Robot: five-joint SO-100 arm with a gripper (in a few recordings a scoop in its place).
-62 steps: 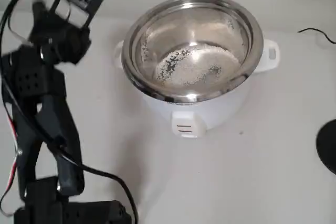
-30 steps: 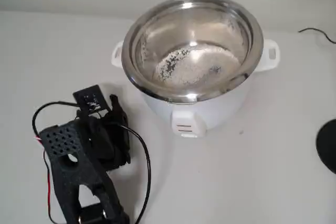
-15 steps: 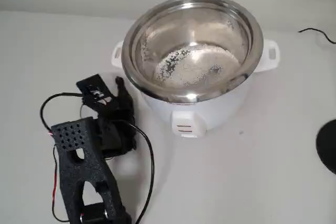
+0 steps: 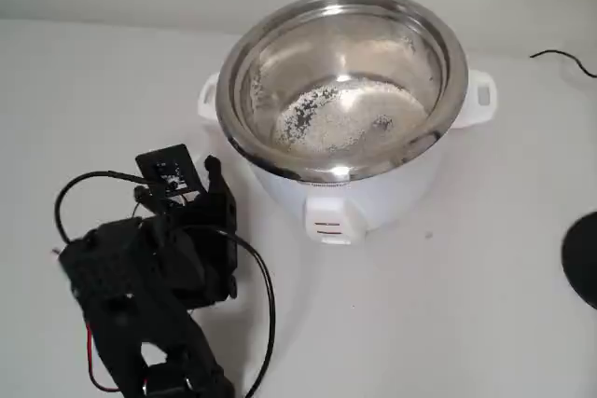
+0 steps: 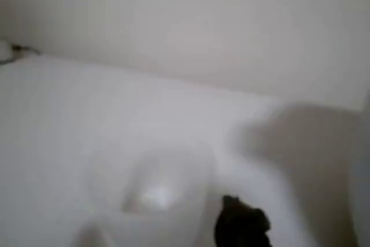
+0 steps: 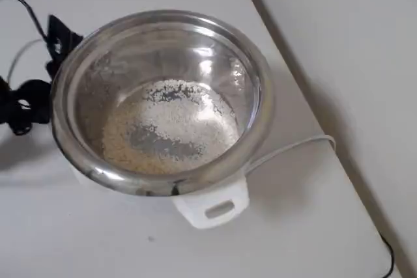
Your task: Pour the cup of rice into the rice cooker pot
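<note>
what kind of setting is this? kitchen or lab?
Probably a lab or test bench staged as a kitchen: a bare white table against a plain wall, a rice cooker pot with some rice in it, and a black robot arm with loose wiring.

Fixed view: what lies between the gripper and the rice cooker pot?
Nothing but bare table. The gripper sits low, left of the white cooker body, and the rice cooker pot with its rice stands apart from it.

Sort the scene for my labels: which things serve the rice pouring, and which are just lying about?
Job:
- rice cooker pot
- rice in its bottom
- cup, blurry, beside the end effector

Lying about:
- white cord
- black cable
- dark round object at the edge
</note>
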